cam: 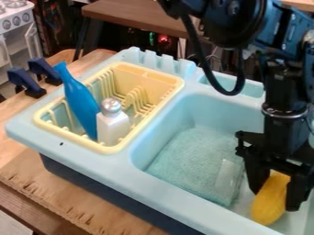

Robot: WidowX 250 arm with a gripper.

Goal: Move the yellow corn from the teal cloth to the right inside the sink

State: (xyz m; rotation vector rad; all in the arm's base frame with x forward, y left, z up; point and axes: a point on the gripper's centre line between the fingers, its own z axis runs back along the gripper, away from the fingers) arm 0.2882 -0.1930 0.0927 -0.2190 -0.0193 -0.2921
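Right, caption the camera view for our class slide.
The end effector holds a yellow object in the sink basin; a blue bottle and white shaker sit in the rack.

A black finish is worn by the arm (pixel 284 87), with a bluish sheen cast across the frame (pixel 288 34) between 1 and 2 o'clock. At 1 o'clock, a bulky, rounded joint housing (pixel 236 27) is seen, its dark surface marked by small round fasteners. A thick black cable (pixel 230 93) is looped in a long, smooth U toward 2 o'clock. The upright wrist section is built from blocky, dark parts and is circled at 3 o'clock by a thin, silvery ring (pixel 284 111). Toward 4 o'clock, the black gripper (pixel 275 201) is shaped with angular, stepped edges, and small knobby projections are carried on its 9 o'clock side.
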